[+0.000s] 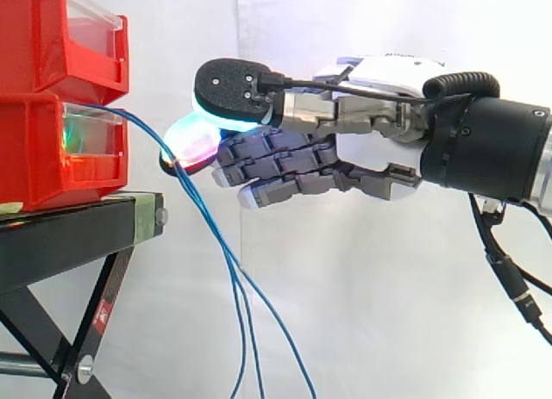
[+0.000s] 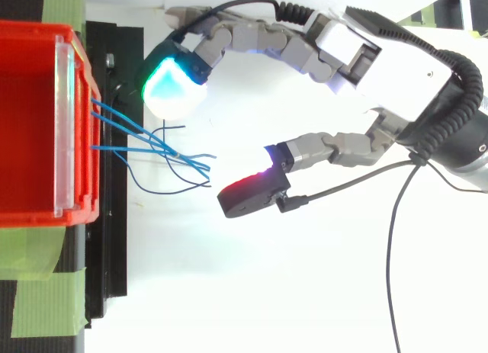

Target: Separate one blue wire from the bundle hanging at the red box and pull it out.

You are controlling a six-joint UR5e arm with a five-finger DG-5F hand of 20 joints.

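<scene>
Here's the hand, reaching in from 3 o'clock toward the red box on its black stand. The blue wires spill out of the box front and droop away, fanning loose at their ends in the top view.

From above the hand is spread wide. The cyan pad sits at 12 o'clock of the bundle and the red pad at 4 o'clock, with the strands in the gap between and nothing gripped.

In the side view a glowing pad rides right against the hanging strands just below the box lip, and the other fingers are stretched forward from the palm.

This looks like the singling-out step: the hand brackets the bundle, no wire chosen yet.

The next move calls for care. Bring the two pads together on one strand where the fan is loosest, keep its neighbours outside the pinch, then draw it toward 3 o'clock.
</scene>
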